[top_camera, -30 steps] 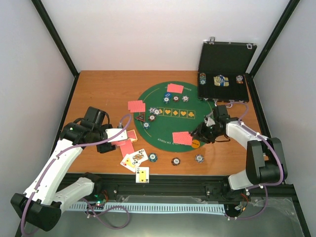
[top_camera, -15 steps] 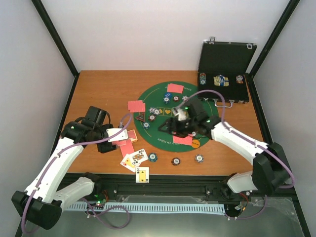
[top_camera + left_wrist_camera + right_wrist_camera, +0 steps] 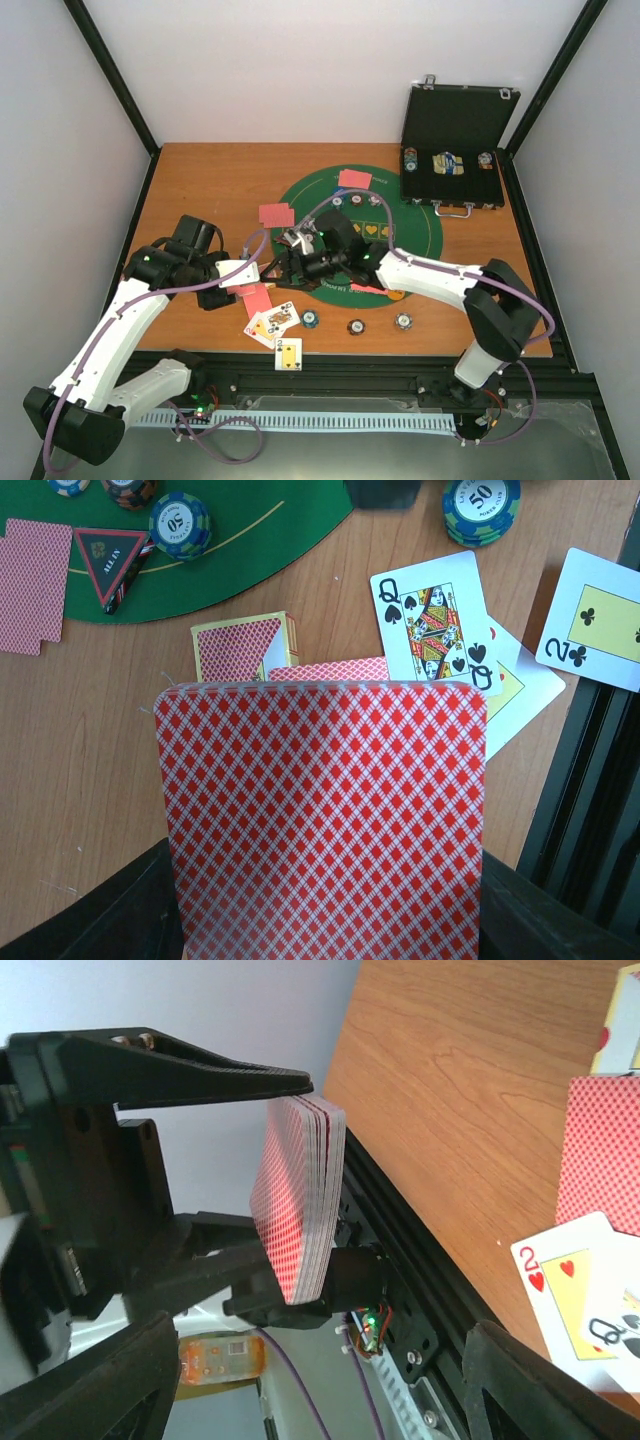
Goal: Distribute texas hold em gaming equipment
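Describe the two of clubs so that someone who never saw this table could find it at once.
Start at the wooden table's near edge, by the black rail. Left of centre lies a fan of face-up cards topped by the queen of spades; the two of clubs lies just nearer the rail, alone, overlapping nothing.

Left arm [image 3: 108,332] and right arm [image 3: 432,276]: white link shells, black joint housings, black bases. Purple cable [image 3: 185,291] runs outside each link and loops loose behind the wrist. Fingers [image 3: 190,1065] matte black, flat wedge profile, on a boxy black mount.
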